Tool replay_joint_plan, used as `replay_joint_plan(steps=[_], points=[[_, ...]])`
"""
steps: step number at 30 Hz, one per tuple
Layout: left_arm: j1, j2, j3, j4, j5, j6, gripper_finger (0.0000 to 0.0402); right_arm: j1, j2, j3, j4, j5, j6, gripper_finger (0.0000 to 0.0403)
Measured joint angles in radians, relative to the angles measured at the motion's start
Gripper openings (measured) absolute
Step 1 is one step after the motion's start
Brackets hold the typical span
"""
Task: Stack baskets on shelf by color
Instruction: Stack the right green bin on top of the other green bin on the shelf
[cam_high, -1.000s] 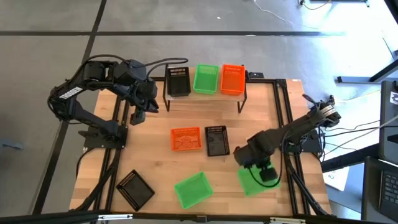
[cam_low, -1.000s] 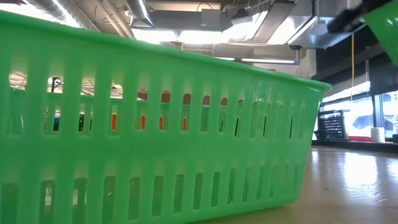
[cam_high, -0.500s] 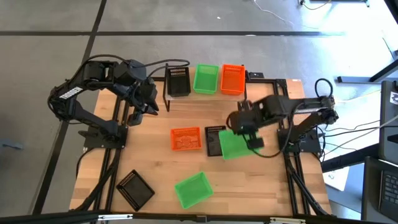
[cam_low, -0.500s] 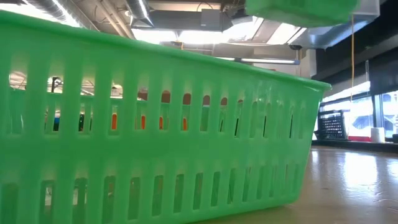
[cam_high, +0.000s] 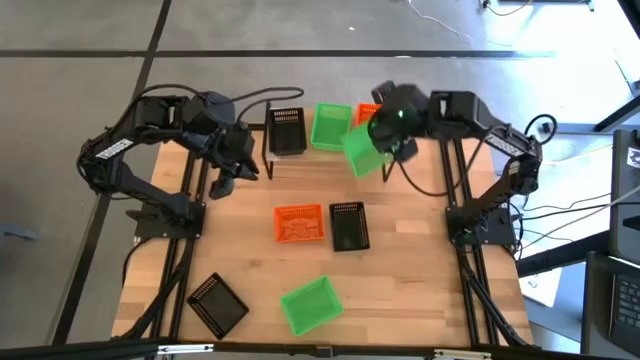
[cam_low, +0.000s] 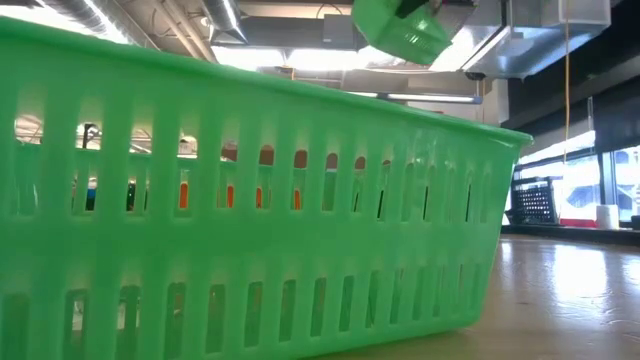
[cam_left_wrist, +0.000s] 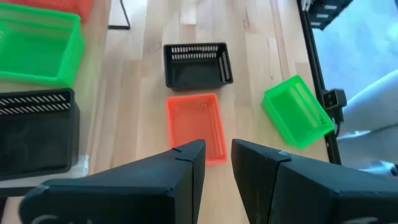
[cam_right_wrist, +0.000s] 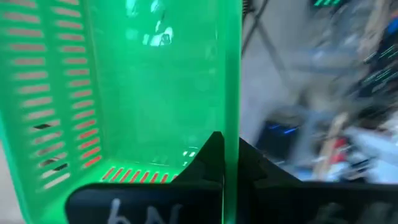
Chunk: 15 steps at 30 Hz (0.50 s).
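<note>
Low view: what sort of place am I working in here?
Likely a lab or industrial workshop: exposed ceiling ducts and lights, bare grey concrete floor, cables trailing beside the wooden table.

Grey concrete floor (cam_high: 90, 40) surrounds the light-wood counter (cam_high: 420, 285); overhead, ceiling ducts (cam_low: 270, 25) and bright lights (cam_low: 300, 60); windows (cam_low: 590, 160) beyond.

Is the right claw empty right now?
No, the right claw is shut on the rim of a green basket, carried tilted in the air near the shelf.
</note>
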Motion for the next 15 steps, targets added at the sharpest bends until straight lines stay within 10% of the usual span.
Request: replay_joint_plan(steps=[15], points=[[0.063, 0.001, 0.000, 0.038, -0.065, -0.079, 0.0070, -0.179, 0.118, -0.008, 0.314, -0.160, -0.476, 0.0000]])
